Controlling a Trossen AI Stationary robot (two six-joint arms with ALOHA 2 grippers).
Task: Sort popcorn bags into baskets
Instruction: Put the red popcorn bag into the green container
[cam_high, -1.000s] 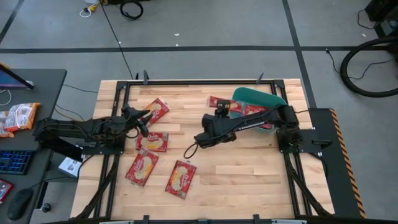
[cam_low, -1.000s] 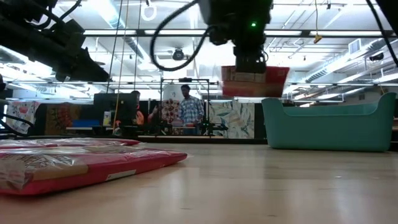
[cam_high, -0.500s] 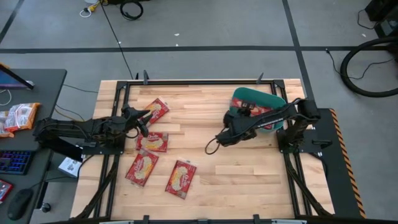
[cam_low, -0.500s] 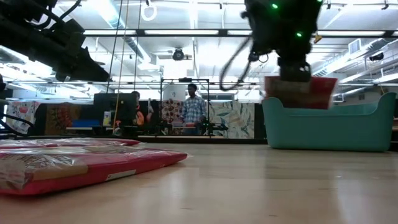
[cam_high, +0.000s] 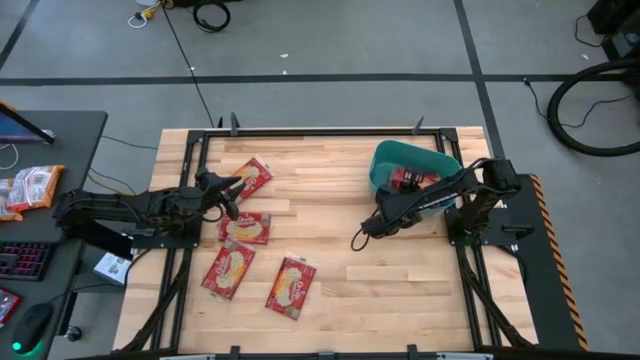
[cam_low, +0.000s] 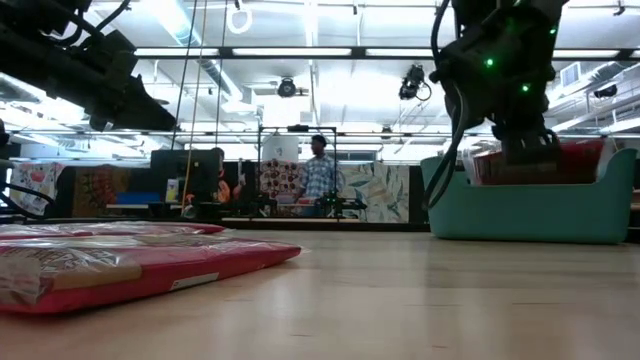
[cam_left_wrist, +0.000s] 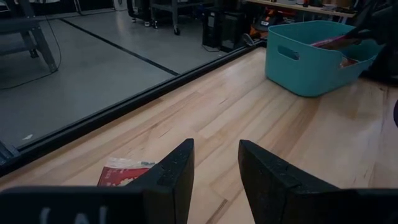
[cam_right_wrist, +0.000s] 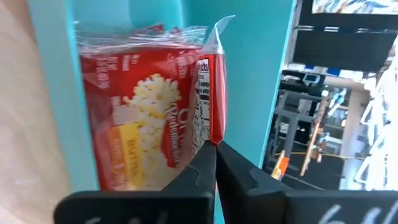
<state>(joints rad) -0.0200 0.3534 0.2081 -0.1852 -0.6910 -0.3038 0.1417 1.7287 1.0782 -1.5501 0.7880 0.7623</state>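
Nearest us on the worktop (cam_high: 400, 280) we see four loose popcorn bags (cam_high: 291, 286) lying flat at its left, with the left end effector (cam_high: 230, 196) hovering over them, fingers (cam_left_wrist: 176, 175) apart. Farther off, our right end effector (cam_high: 404, 184) is clamped on the edge of a held popcorn bag (cam_right_wrist: 155, 118), poised inside the teal basket (cam_high: 385, 153).

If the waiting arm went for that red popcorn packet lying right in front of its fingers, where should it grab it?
Probably by an edge, from above. The popcorn bag lies flat on the table, so there is nothing to pinch on its face. The left gripper, open, could come down over the near edge, one finger sliding under, and close on the thin rim.
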